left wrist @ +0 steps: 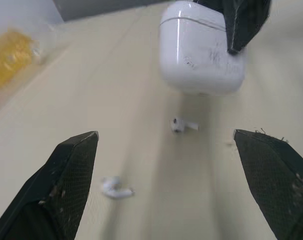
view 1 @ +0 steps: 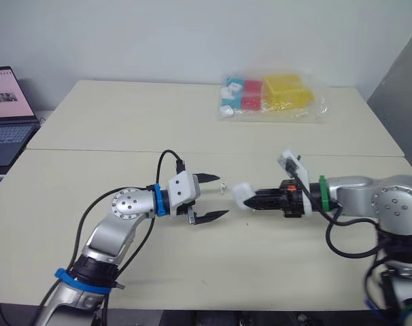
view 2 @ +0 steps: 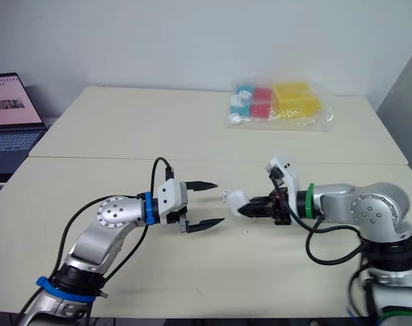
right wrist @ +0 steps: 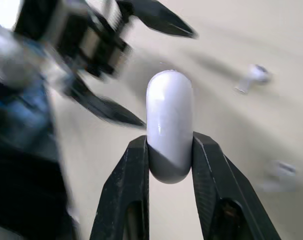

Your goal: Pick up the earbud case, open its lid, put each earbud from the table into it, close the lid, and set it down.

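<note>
While a laptop glows at far left and a bag of coloured blocks sits at the back of the pale table, the left gripper gapes wide. An earbud lies by its tips, and just beyond, the earbud case hangs pinched in the right gripper.

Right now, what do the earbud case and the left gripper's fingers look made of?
The earbud case looks like hard white plastic, glossy: a bright streak of light runs down it. The left gripper has fingers that are black and matte with a fine mesh-like texture, maybe rubber or printed plastic; cannot tell which.
</note>
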